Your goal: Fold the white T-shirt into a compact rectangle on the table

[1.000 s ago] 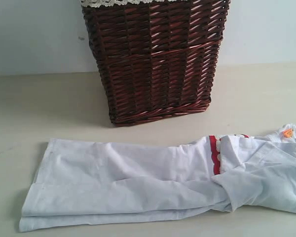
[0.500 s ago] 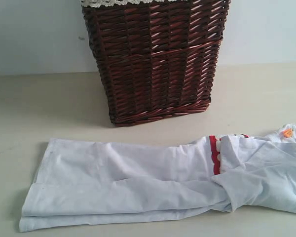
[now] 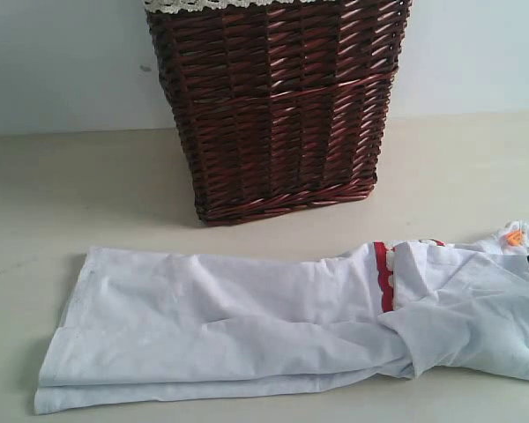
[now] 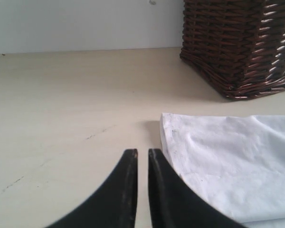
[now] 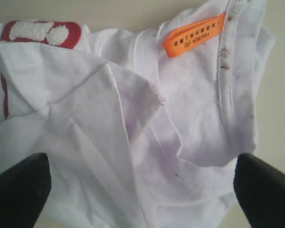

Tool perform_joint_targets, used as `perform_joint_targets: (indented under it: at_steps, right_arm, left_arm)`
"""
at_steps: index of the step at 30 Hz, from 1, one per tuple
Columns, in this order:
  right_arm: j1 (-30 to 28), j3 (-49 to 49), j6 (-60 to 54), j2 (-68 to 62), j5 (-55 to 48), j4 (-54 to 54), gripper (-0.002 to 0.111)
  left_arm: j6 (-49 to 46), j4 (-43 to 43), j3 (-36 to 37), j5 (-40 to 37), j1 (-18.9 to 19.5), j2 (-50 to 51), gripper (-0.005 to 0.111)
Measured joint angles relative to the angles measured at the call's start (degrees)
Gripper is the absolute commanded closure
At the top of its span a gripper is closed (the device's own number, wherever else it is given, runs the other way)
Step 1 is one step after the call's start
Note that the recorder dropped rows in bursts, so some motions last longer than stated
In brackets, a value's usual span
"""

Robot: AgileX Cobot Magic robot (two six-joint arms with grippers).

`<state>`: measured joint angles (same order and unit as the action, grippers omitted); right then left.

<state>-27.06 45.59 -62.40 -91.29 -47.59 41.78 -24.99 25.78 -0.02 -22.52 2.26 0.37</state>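
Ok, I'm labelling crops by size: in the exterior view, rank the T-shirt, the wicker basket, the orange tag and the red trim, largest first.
1. white T-shirt
2. wicker basket, close behind; the frame crops both
3. red trim
4. orange tag

I see a white T-shirt (image 3: 229, 317) with red-edged letters (image 5: 38, 31) and an orange label (image 5: 194, 34), a dark brown woven basket (image 3: 278, 115), pale beige counter (image 3: 79, 185).

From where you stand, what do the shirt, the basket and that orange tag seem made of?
White T-shirt: soft matte fabric, likely cotton; it creases and folds limply. Basket: woven wicker, dark brown, slightly glossy strands. Orange tag: thin printed ribbon, perhaps satin; faint sheen.
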Motion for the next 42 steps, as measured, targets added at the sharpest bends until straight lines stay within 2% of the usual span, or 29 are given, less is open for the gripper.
perform_joint_targets:
  at_steps: [4,10,42]
  right_arm:
    - [0.0,0.0,0.4,0.0,1.9,5.9,0.003]
    - [0.0,0.0,0.4,-1.4,3.2,9.4,0.003]
    - [0.0,0.1,-4.5,-13.0,7.1,7.5,0.003]
  left_arm:
    - [0.0,0.0,0.0,0.0,0.0,0.0,0.096]
    - [0.0,0.0,0.0,0.0,0.0,0.0,0.096]
    - [0.0,0.0,0.0,0.0,0.0,0.0,0.096]
